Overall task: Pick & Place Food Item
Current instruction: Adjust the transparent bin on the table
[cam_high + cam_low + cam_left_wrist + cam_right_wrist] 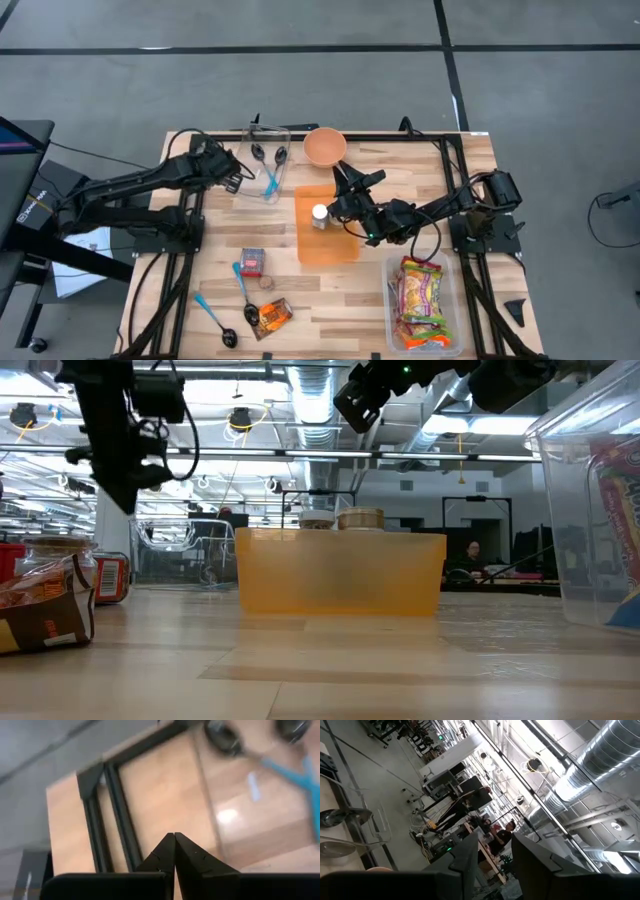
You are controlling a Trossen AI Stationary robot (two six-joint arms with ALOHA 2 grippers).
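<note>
An orange tray [327,238] lies at the table's middle, and a white-lidded jar [320,214] stands in it. My right gripper [352,182] hangs above the tray's far end, tilted a little upward. Its fingers are open, and the right wrist view [496,855] shows nothing between them. My left gripper [236,172] is shut and empty, above the table's far left, beside a clear box [266,160] of spoons. Snack packets [424,298] lie in a clear bin [392,300] at the near right. One more packet [272,315] lies at the near left.
An orange bowl [325,147] stands at the far edge behind the tray. A small red box [252,262] and loose spoons [243,290] lie near the front left. The arms' black frames [180,225] stand on both sides. Bare wood shows in front of the tray.
</note>
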